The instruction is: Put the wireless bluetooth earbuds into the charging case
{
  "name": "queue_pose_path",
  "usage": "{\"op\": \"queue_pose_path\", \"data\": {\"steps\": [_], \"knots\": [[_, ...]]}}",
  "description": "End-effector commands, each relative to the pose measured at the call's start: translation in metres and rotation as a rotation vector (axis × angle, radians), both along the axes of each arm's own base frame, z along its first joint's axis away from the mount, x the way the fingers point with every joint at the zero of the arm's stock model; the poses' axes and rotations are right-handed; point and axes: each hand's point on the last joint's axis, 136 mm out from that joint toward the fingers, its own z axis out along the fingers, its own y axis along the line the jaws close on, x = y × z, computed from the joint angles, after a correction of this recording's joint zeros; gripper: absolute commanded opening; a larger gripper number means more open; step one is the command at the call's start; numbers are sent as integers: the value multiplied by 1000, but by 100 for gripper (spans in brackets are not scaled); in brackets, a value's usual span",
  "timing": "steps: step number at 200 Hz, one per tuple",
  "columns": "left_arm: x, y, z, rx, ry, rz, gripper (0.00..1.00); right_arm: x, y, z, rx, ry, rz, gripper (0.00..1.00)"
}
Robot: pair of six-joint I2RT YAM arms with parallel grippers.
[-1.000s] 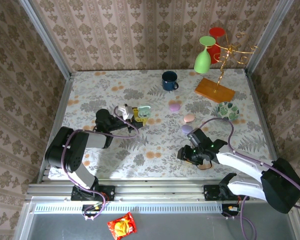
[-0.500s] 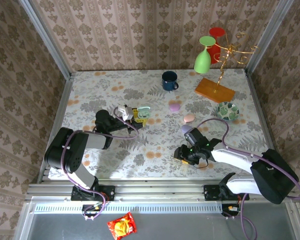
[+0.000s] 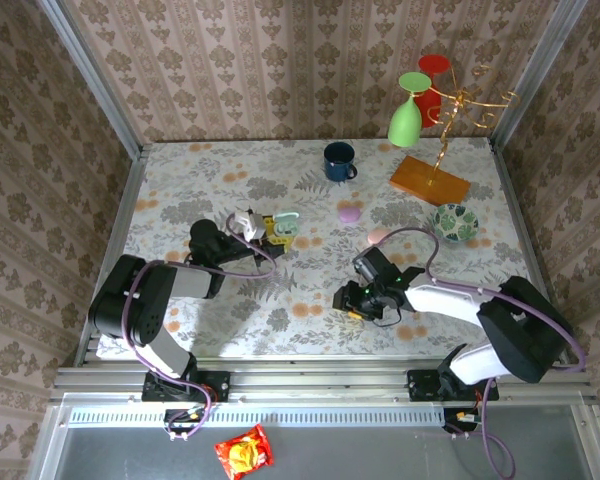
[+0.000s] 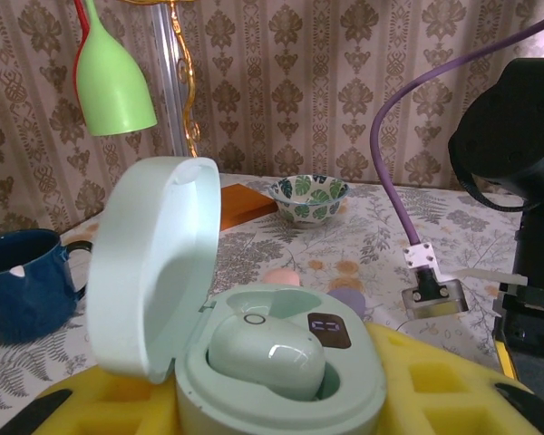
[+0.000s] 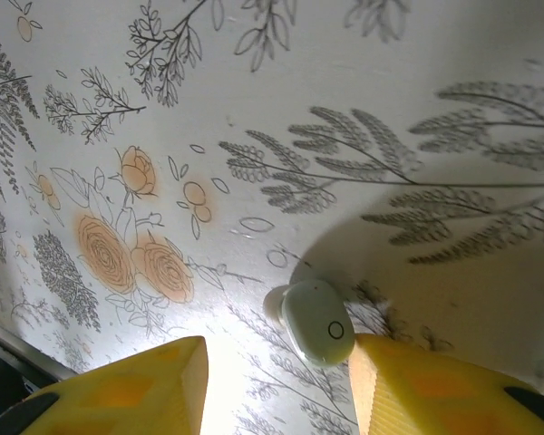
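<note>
You have open room around your right gripper: bare floral-print tabletop runs from it to the near rail and off to the left. The nearest clutter is a lavender egg-shaped pebble, hidden from above by the right arm, with a salmon one just beyond it and a pink egg-shaped pebble farther back. The dark blue enamel mug, the gold wire rack on its orange wooden base and the leaf-patterned ceramic bowl stand well apart, toward the far and right edges.

In the right wrist view your yellow foam pads are spread. The loose mint-green plastic earbud lies on the cloth between them, clear of the pad at lower left and just beside the other; you cannot tell whether it touches that one. It is a smooth, glossy, rounded bud with a small ring mark on its upturned face and a whitish nub at one end. Its long axis lies flat on the table and runs diagonally in that view, nub toward the upper left, ring end toward the lower right.

Your left gripper pinches the mint-green charging case left of the table's centre. The case's lid stands hinged up, and a second mint-green earbud sits inside.
</note>
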Motion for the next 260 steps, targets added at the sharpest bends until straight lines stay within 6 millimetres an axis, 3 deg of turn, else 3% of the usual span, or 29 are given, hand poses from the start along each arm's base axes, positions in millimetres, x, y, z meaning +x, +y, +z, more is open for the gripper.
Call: {"op": "queue_pose_path", "data": {"steps": [1, 48, 106, 137, 156, 184, 213, 260], "knots": [[2, 6, 7, -15, -29, 35, 39, 4, 13, 3, 28, -7, 43, 46], [15, 13, 11, -31, -4, 107, 39, 21, 11, 3, -25, -60, 13, 45], [18, 15, 9, -35, 20, 116, 39, 43, 35, 6, 7, -74, 48, 45], [32, 27, 9, -58, 70, 193, 38, 52, 48, 12, 19, -80, 93, 45], [40, 36, 7, -66, 92, 246, 37, 57, 46, 20, -21, -106, 118, 45], [51, 52, 5, -75, 115, 312, 36, 52, 32, 31, -216, -189, 251, 47], [58, 61, 2, -76, 121, 357, 36, 39, 16, 37, -551, -295, 455, 49], [58, 69, 4, -71, 91, 387, 36, 23, 26, 40, -994, -425, 770, 51]]}}
